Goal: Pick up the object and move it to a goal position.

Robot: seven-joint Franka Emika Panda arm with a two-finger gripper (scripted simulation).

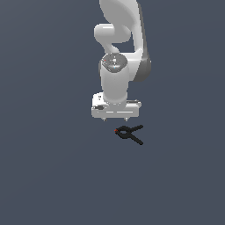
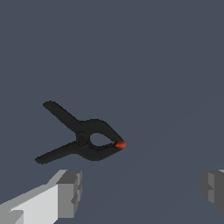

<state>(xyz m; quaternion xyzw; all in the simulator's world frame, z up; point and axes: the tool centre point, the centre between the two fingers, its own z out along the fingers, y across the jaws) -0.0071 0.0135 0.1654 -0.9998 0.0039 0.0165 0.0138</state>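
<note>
The object is a small black clamp (image 1: 130, 134) with two crossed arms and a tiny red tip. It lies flat on the dark grey floor, just in front of the arm in the exterior view. My gripper (image 1: 115, 118) hangs above and slightly behind it, not touching it. In the wrist view the clamp (image 2: 83, 138) lies beyond the two grey fingertips (image 2: 70, 192), which stand far apart. My gripper (image 2: 142, 190) is open and empty. The clamp's red tip (image 2: 120, 144) points to the right in the wrist view.
The white arm (image 1: 121, 48) rises behind the gripper. The plain dark grey floor (image 1: 52, 176) spreads all around, with no other object in view.
</note>
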